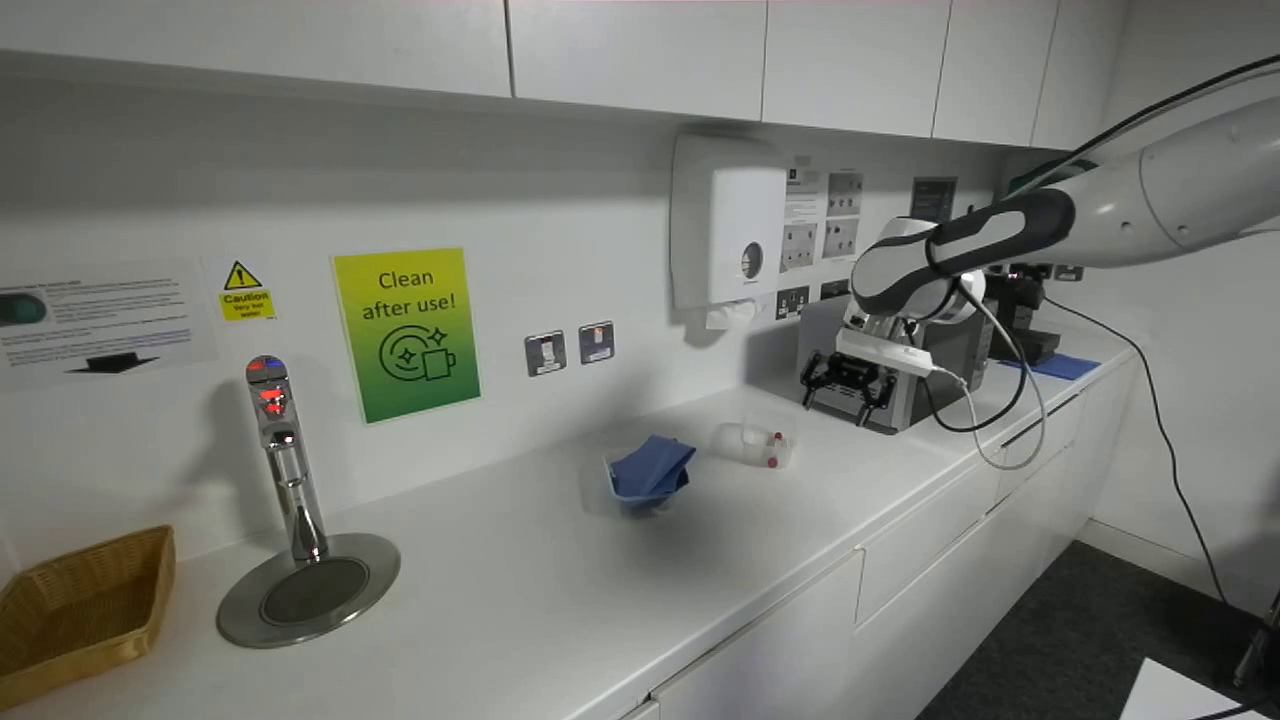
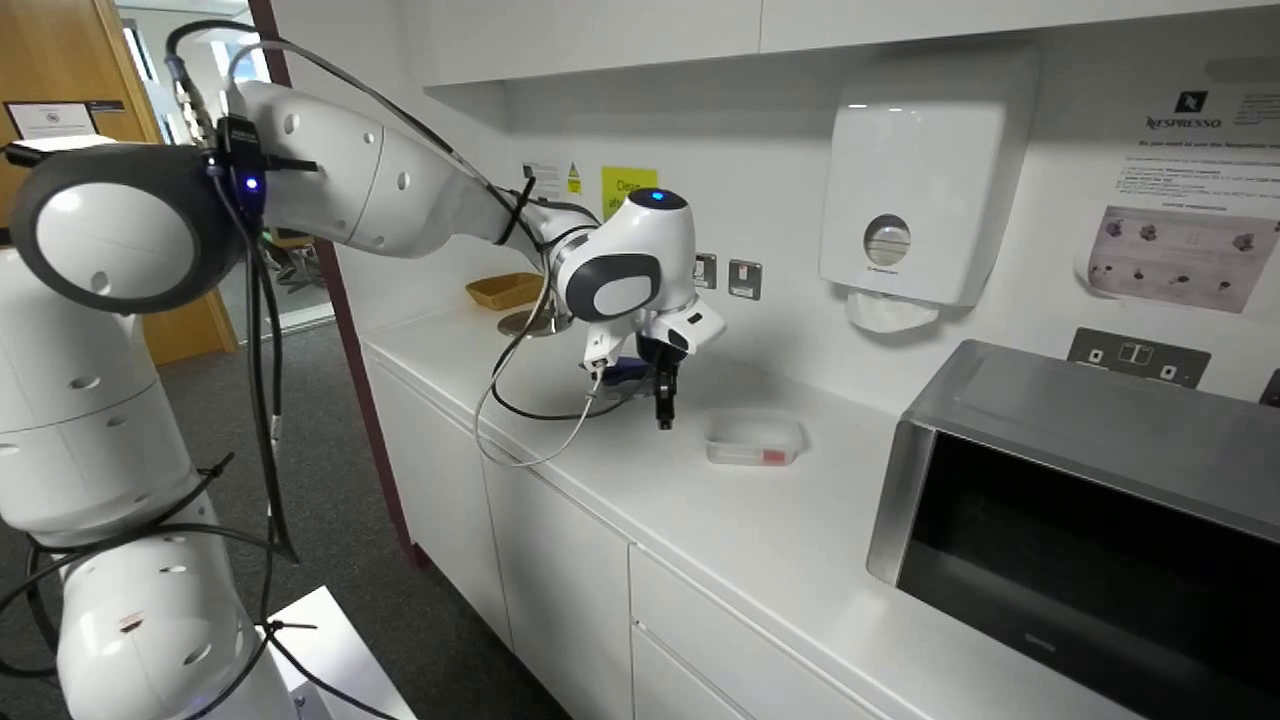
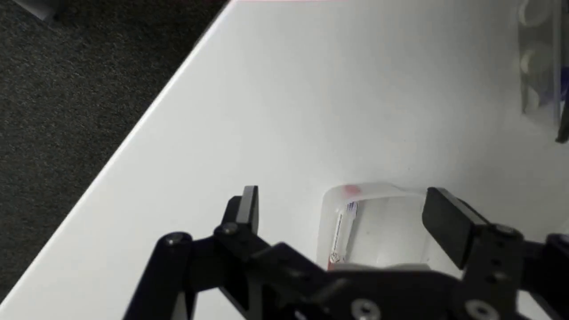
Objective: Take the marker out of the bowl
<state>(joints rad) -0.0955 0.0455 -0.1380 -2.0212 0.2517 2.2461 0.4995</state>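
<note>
One slim white marker with a red end: lies inside a clear rectangular plastic bowl, along one wall; in the wrist view it shows in the gap between the fingers of a black two-fingered gripper, nearer the finger at that view's left, apart from both.
Marker's look: pale barrel with fine dark print, a blue chequered patch near the upper end in the wrist view, red at the lower end, which the gripper's body partly covers.
Gripper's stance: fingers spread wide; in an exterior view the gripper points down, raised above a smooth white countertop and seen to the left of the bowl.
Bowl's place: upright on the countertop in both exterior views; two small red spots show at it, and whether both belong to the marker cannot be told.
Folded blue sheet: in a small clear container near the bowl; cloth or paper, one cannot tell.
White robot arm with dark-grey joint bands: reaches over the countertop, a black cable looping beneath its wrist.
Grey box-shaped microwave: stands on the countertop, dark front showing.
Shiny chrome tap: rises from a round metal plate, a wicker basket beside it.
Yellow-and-green wall sign: reads "Clean after use!"
</note>
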